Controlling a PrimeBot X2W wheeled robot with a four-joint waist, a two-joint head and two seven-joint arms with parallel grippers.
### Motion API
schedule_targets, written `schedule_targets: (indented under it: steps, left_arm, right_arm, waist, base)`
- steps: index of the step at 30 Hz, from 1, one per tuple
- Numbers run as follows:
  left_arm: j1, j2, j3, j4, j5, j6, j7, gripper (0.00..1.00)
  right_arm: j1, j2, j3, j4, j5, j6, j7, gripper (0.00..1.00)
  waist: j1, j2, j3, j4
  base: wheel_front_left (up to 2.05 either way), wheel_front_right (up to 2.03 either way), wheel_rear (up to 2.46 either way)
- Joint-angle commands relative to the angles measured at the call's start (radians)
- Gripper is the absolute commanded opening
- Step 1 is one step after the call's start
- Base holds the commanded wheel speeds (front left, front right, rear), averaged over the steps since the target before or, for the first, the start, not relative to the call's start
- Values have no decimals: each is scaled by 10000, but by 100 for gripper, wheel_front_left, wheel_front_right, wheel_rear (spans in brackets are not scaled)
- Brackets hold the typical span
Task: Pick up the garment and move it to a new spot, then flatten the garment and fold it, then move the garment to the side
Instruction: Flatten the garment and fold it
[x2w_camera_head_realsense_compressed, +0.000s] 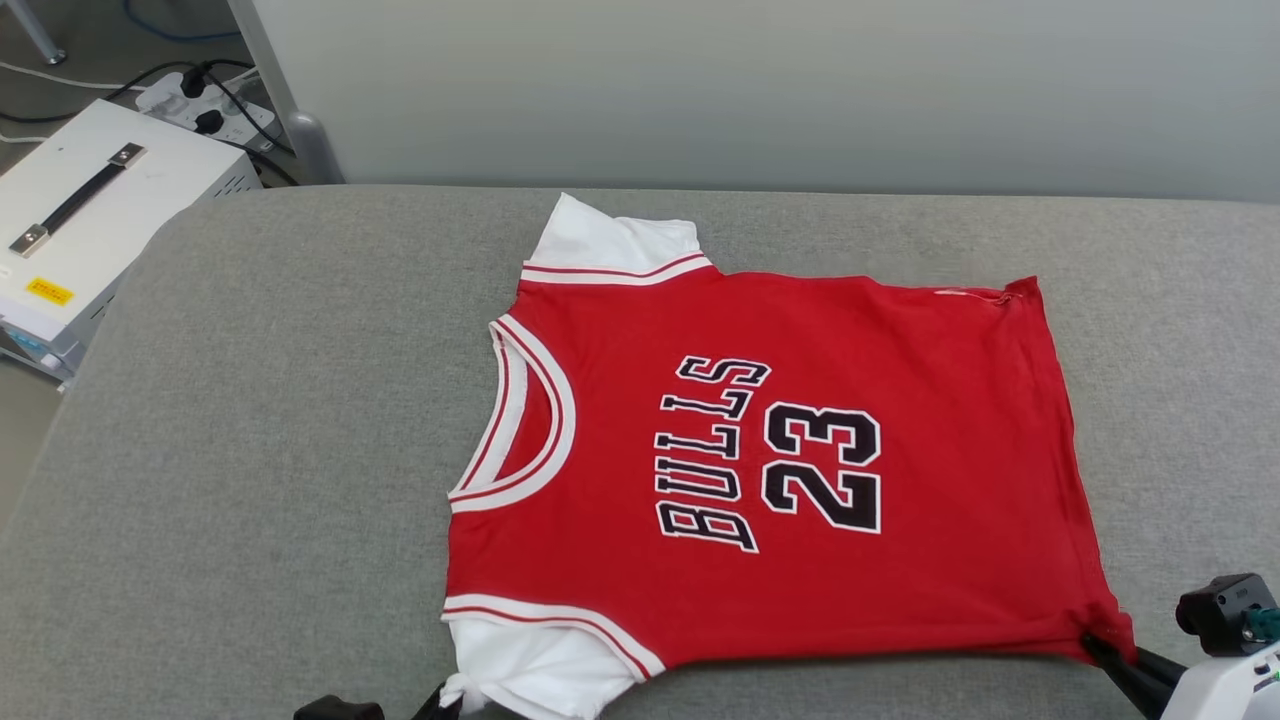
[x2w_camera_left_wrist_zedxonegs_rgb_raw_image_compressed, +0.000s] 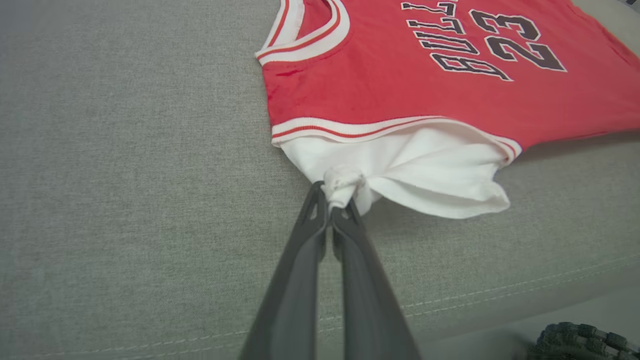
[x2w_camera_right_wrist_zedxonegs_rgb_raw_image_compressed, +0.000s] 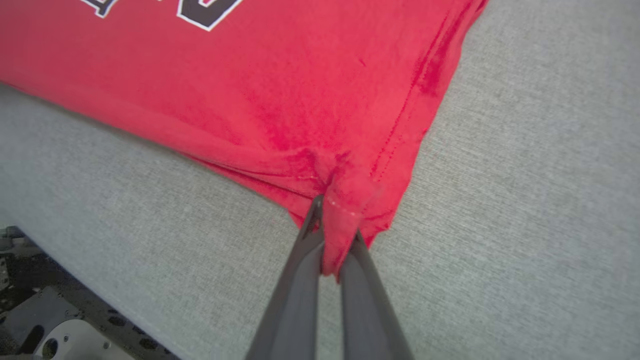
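**A:** What sits closest to the lens?

**B:** The two dark fingers of the left gripper (x2w_camera_left_wrist_zedxonegs_rgb_raw_image_compressed: 331, 207). They are pressed together on a bunched knot of white sleeve edge. The right gripper (x2w_camera_right_wrist_zedxonegs_rgb_raw_image_compressed: 335, 235) does likewise, pinching a fold of the red hem corner.

**A:** Count things for me.

**B:** Two grippers and one garment (x2w_camera_head_realsense_compressed: 780, 450) with two white sleeves. One grey padded surface (x2w_camera_head_realsense_compressed: 250, 400). One white box (x2w_camera_head_realsense_compressed: 80, 200) with one black handle. One power strip (x2w_camera_head_realsense_compressed: 170, 95) carrying two black plugs.

**A:** Where is the garment?

**B:** It lies spread face up on the padded surface, from the middle of the head view out toward 4 o'clock. The collar points to 9 o'clock and the hem to 3 o'clock. The far sleeve (x2w_camera_head_realsense_compressed: 610, 245) lies at 12 o'clock. The near sleeve (x2w_camera_head_realsense_compressed: 530, 660) is at 7 o'clock, where the left gripper holds it. The right gripper holds the hem corner at 4 o'clock.

**A:** Anything cut off or unclear?

**B:** In the head view the bottom edge cuts through the left gripper and the near sleeve, and the right arm is cropped at the corner. In both wrist views the black lettering runs off the top edge.

**A:** Containers?

**B:** The white box sits at 10 o'clock, off the padded surface's edge. Its inside cannot be seen. The power strip lies beyond it, toward 11 o'clock.
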Motion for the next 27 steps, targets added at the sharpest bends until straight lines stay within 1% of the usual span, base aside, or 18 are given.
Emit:
schedule_targets:
  steps: [1,4,7,13,15,22,27]
  left_arm:
    - [166,107,13,-68,-88,52,25,0]
    - [-41,157,-5,-105,35,23,42,0]
    - [-549,201,-26,-8,233,-143,75,0]
    - [-1963,220,-21,467,602,-738,64,0]
    - [-2787,200,51,803,746,-1034,39,0]
    - [-4744,-49,66,1835,1082,-1695,60,0]
    - [-5749,-275,63,2870,1153,-2126,-69,0]
  right_arm:
    - [277,19,-226,-135,-167,-9,155,0]
    - [656,185,-839,-477,-436,-9,482,0]
    - [854,397,-1417,-781,-654,-9,736,0]
    - [775,709,-2518,-1533,-1106,-9,1254,0]
    - [561,933,-2932,-1807,-1244,-9,1538,0]
    - [-182,1484,-3363,-1826,-1397,-9,1975,0]
    - [-896,1651,-3379,-1591,-1375,-9,2137,0]
  waist:
    - [1,36,24,4]
    - [1,36,93,26]
    - [1,36,189,53]
    - [1,36,490,-81]
    - [1,36,745,-209]
    - [1,36,1451,-425]
    - [1,36,1967,-565]
  base:
    - [0,0,0]
    - [0,0,0]
    - [0,0,0]
    - [0,0,0]
    - [0,0,0]
    - [0,0,0]
    - [0,0,0]
